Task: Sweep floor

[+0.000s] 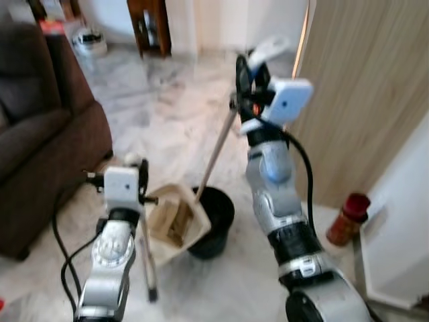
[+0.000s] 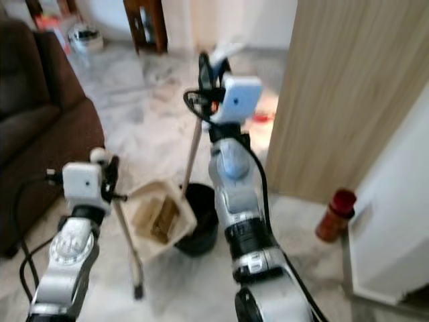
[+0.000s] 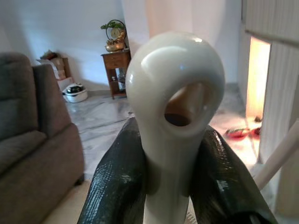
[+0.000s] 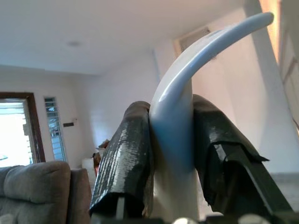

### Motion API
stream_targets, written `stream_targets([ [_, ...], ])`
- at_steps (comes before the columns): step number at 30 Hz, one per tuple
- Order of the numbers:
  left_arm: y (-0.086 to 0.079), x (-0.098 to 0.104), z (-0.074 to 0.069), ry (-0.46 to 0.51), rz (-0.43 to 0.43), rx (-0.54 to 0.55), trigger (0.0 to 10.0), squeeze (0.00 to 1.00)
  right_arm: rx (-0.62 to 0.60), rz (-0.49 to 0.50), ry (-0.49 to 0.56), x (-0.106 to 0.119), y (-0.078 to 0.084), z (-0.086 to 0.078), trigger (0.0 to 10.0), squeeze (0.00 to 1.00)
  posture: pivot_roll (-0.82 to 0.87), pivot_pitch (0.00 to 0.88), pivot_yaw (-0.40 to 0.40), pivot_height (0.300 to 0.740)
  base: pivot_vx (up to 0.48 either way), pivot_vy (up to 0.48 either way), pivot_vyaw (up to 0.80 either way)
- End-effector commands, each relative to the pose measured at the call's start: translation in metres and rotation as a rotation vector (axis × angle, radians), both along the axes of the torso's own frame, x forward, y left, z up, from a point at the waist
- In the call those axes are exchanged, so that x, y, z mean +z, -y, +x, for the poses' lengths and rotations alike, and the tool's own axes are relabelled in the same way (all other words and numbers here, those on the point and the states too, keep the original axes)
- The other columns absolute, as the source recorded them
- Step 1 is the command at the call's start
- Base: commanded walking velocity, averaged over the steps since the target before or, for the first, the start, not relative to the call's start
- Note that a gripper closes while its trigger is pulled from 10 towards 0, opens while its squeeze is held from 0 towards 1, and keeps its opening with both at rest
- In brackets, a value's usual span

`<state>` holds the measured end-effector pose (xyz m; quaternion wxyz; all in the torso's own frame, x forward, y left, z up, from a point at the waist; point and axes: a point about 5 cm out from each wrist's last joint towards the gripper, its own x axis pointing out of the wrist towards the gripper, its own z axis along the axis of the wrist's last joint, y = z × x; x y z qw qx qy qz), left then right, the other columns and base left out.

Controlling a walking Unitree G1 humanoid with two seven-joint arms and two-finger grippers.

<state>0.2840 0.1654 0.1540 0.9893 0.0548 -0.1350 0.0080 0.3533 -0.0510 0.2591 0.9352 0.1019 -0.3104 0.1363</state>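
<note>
The 2 fingers point(image 3: 119, 182) of the left gripper point(image 3: 170, 186) clamp the broom handle point(image 3: 174, 107), holding the broom beside the dustpan point(image 1: 175, 218) on the marble floor point(image 1: 167, 114). The right gripper point(image 4: 170, 163) pinches the dustpan handle point(image 4: 187, 93), which slants down to the dustpan at the black bin beside the sofa point(image 1: 40, 134).
</note>
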Motion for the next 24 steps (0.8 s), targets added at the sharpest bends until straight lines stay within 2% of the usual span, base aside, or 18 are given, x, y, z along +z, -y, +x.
stream_targets([
  [1,-0.0041,0.0123,0.0005,0.053,0.019,0.014,10.0,0.0,0.051,0.05,0.085,0.0214,-0.0153,-0.0087,10.0,0.0,0.05,0.0,0.034,0.74,0.292,0.0,0.0],
  [24,-0.0052,0.012,0.0,0.052,0.021,0.02,10.0,0.0,0.065,0.044,0.085,0.0218,-0.0175,-0.0089,10.0,0.0,0.05,0.0,0.031,0.74,0.294,0.0,0.0],
])
